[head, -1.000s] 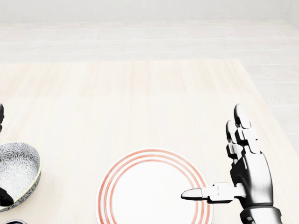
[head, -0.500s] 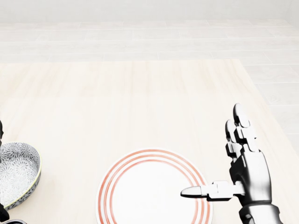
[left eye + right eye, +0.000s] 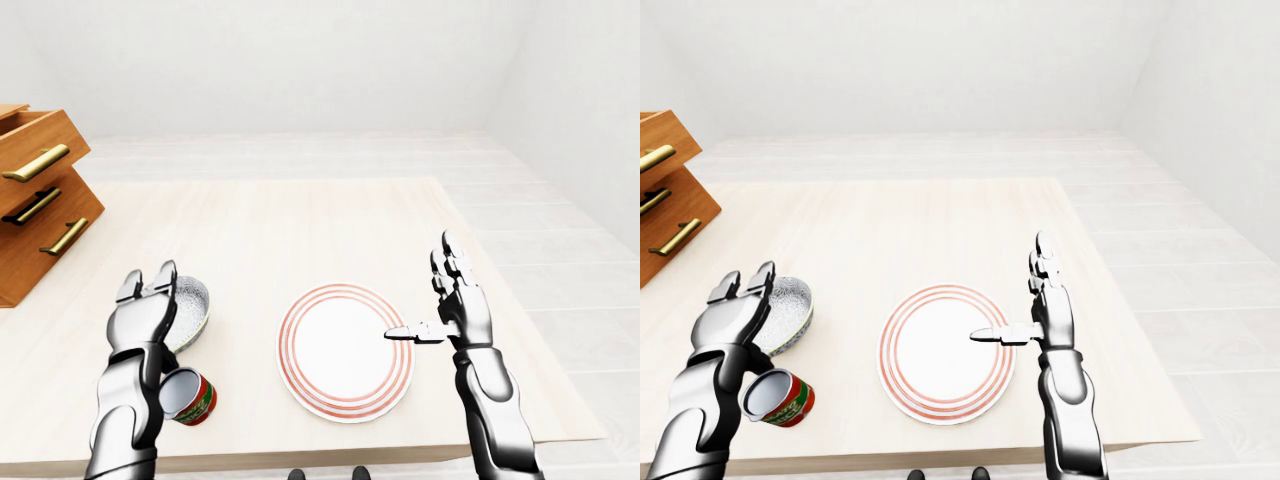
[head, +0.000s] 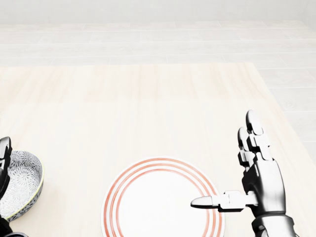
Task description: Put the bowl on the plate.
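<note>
A grey patterned bowl [image 3: 191,306] with a yellowish rim rests on the light wooden table [image 3: 280,225], left of the plate. The white plate [image 3: 340,352] with red rings lies near the table's lower edge in the left-eye view. My left hand [image 3: 148,281] is open, its fingers raised over the bowl's left rim and hiding part of it; whether they touch it is unclear. My right hand [image 3: 420,290] is open beside the plate's right rim, fingers pointing up, thumb reaching over the rim. In the head view the bowl [image 4: 22,181] sits at the left edge.
A red-and-green can [image 3: 189,395] lies on its side just below the bowl, next to my left forearm. A wooden drawer unit [image 3: 40,205] with brass handles stands at the table's left. The table's right edge [image 3: 500,300] runs just beyond my right hand.
In the head view my left hand has shifted at the left edge and now shows over the bowl's left rim. Bowl, plate and right hand have barely moved.
</note>
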